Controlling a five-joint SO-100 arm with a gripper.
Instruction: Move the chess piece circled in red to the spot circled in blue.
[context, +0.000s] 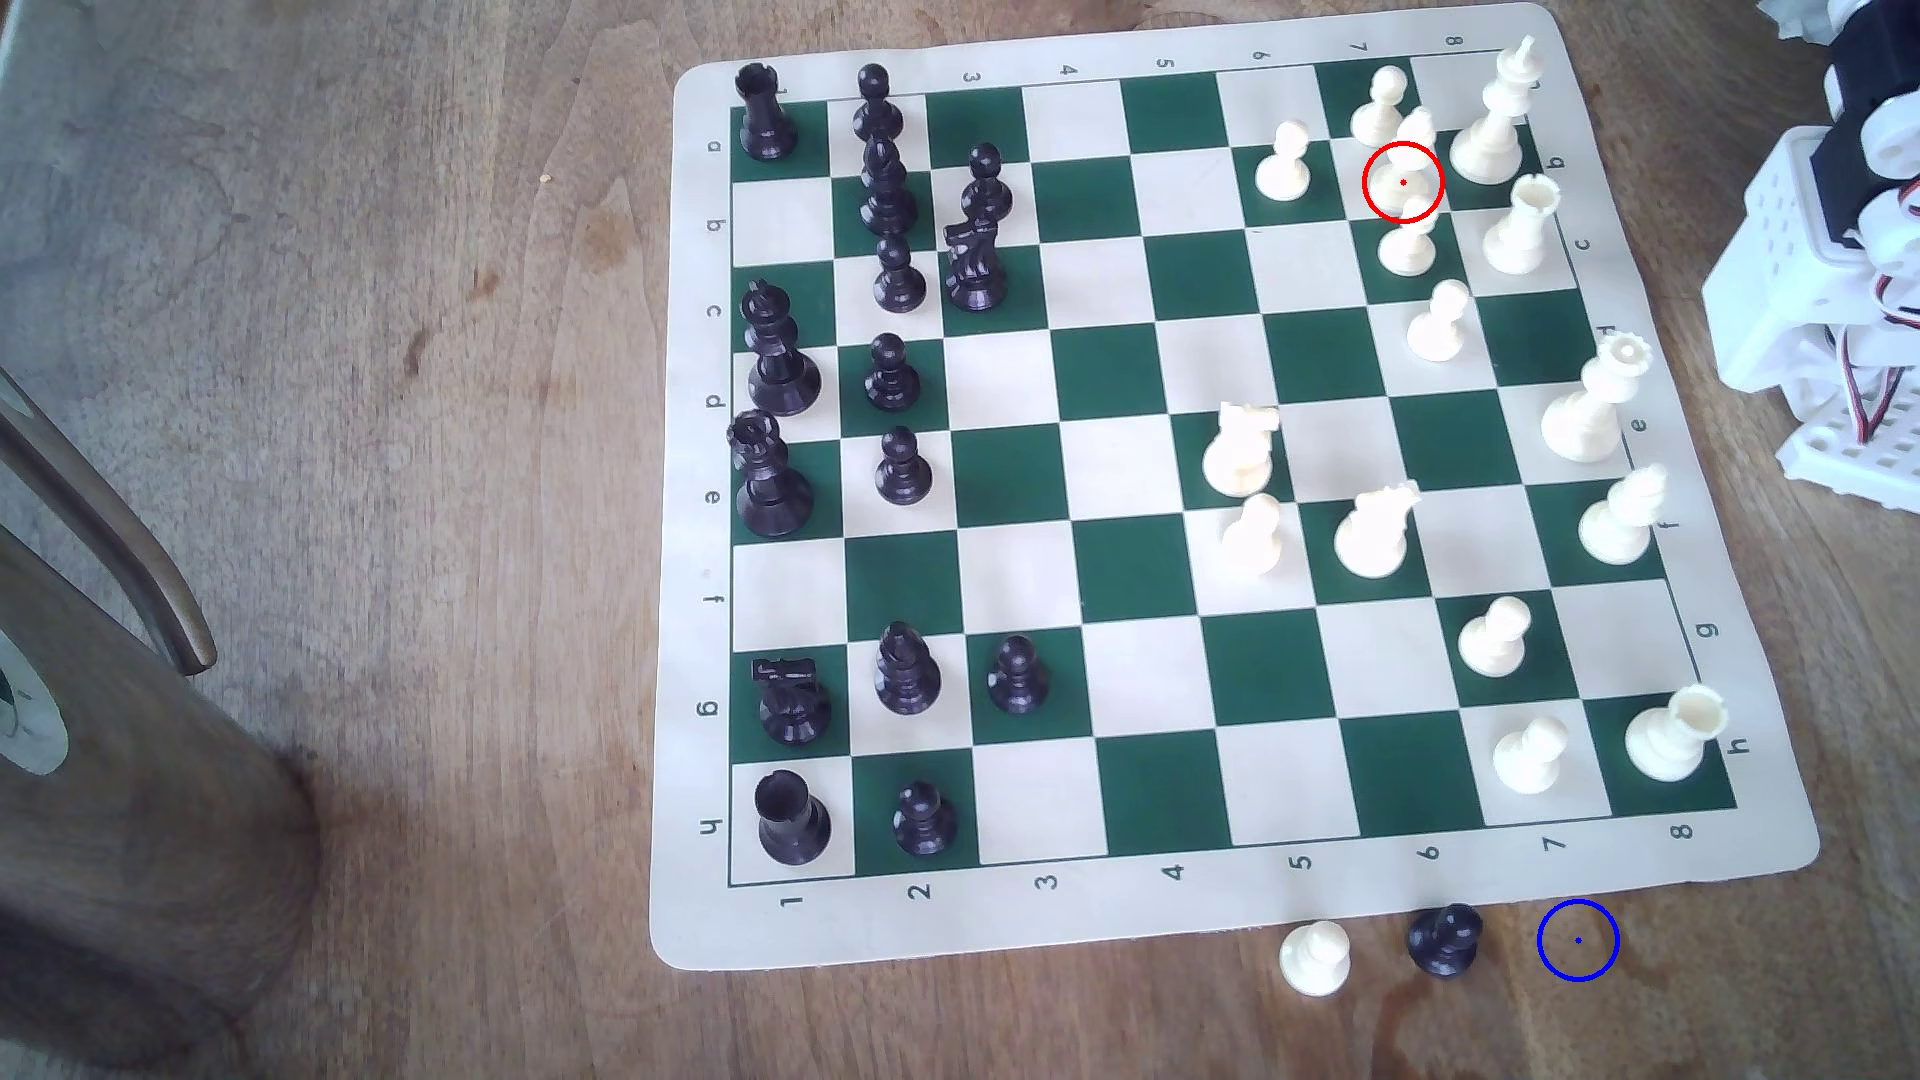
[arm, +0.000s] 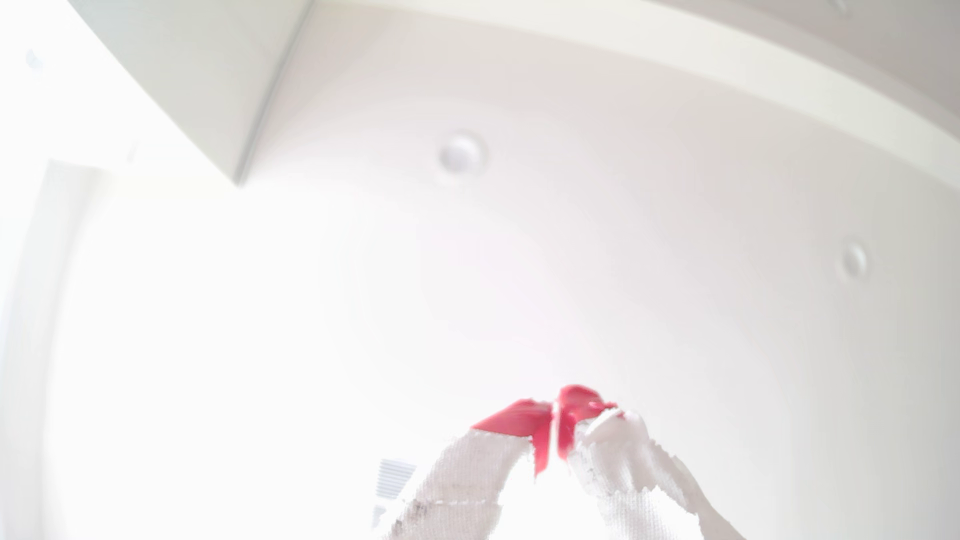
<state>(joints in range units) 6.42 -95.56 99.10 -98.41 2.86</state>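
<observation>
Upward, tool (arm: 555, 421) tips together.

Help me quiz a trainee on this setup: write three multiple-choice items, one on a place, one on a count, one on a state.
1. Where is the blue ring?
A. on a green square
B. on bare wood off the board, at the exterior view's right of the black pawn
C. around a rook

2. How many pieces stand on the wood off the board?
A. none
B. two
C. five

3. How is the tool?
A. wide open
B. shut on the bishop
C. shut and empty

Key:
1 B: wood grain shows inside the ring, past the mat's edge.
2 B: only the cream pawn and the black pawn stand there.
3 C: its red tips meet, and the bishop stands on the board.
</observation>
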